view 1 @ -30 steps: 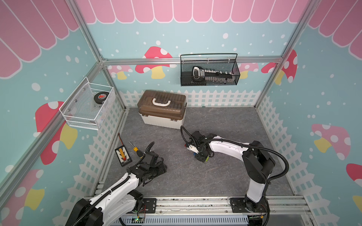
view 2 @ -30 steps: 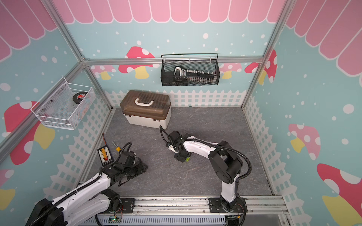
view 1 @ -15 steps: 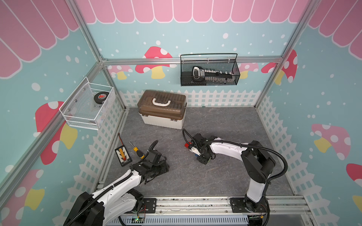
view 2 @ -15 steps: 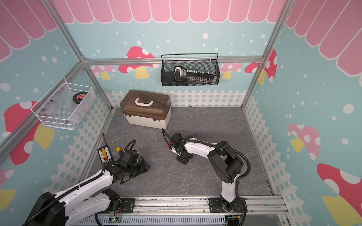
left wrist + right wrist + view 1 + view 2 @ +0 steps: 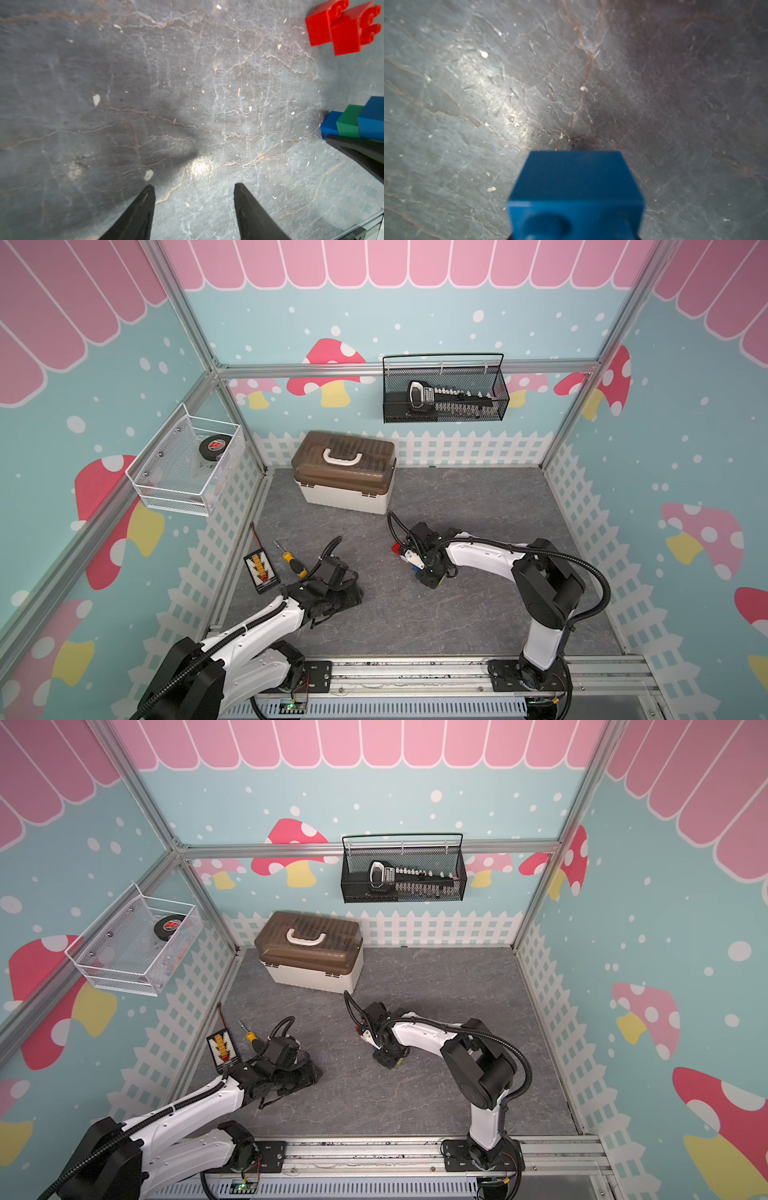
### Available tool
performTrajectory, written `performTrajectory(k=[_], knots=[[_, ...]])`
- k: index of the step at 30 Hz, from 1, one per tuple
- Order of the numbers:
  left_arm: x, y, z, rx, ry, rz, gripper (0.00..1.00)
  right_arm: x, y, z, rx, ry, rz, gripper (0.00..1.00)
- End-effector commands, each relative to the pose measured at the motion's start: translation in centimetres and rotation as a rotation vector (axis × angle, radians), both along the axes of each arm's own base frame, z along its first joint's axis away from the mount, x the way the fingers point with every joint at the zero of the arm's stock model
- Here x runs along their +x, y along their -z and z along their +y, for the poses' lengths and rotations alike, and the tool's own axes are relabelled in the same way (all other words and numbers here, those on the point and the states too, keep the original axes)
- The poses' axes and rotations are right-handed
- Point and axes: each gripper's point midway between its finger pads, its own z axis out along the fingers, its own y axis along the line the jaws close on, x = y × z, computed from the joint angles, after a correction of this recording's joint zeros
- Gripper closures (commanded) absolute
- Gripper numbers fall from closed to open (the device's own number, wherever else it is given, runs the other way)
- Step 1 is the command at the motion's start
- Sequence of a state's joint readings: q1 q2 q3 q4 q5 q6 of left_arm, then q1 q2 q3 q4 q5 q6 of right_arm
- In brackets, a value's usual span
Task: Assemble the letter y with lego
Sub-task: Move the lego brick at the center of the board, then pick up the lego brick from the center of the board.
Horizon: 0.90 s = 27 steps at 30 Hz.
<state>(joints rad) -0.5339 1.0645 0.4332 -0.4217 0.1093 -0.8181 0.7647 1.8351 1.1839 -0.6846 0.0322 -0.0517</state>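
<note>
The black mesh basket [image 5: 496, 406] hangs on the wall above and behind the toolbox [image 5: 345, 477] and holds a black-and-silver tool [image 5: 440, 400] lying lengthwise. The white wire basket [image 5: 166, 485], on the side wall to the toolbox's left, has a black disc [image 5: 214, 445] with a red mark in it. The toolbox has its brown lid down and its white handle flat on top, so I can't see inside it.

In front of the toolbox and to its left, a yellow-handled screwdriver [image 5: 293, 563] lies on the grey mat [image 5: 478, 510], just beside a small connector board [image 5: 261, 572] with a red lead.

In front of the toolbox and to its right sit the joined bricks [image 5: 353, 122], stepped blue, dark green, blue, resting on the mat. Two red bricks [image 5: 340, 29], overlapping each other, lie apart from them on the toolbox side. In both top views the right arm's wrist covers most of the stack.

My left pincer [image 5: 194, 185] hovers low over bare mat, in front of the toolbox and next to the screwdriver. Its fingers are spread apart and hold nothing.

My right pincer [image 5: 428, 576] is down on the stack. One dark finger [image 5: 357, 149] lies along the bricks' side, and a blue brick [image 5: 575, 187] fills the right wrist view where the tips would be. I can't tell whether it is clamped.
</note>
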Motion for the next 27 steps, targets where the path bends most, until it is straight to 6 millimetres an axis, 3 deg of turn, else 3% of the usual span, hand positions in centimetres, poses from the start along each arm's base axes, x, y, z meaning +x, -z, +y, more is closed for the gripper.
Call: performTrajectory(k=[1, 14, 27], knots=[[1.12, -1.11, -0.42, -0.001, -0.002, -0.044, 0.38, -0.17, -0.43, 0.02, 0.022, 0.007, 0.002, 0.61], [0.88, -0.83, -0.30, 0.006, -0.005, -0.040, 0.38, 0.41, -1.07, 0.49, 0.053, 0.022, -0.008, 0.61], [0.93, -0.82, -0.30, 0.012, -0.001, -0.045, 0.38, 0.46, -0.93, 0.50, 0.057, 0.030, 0.001, 0.74]])
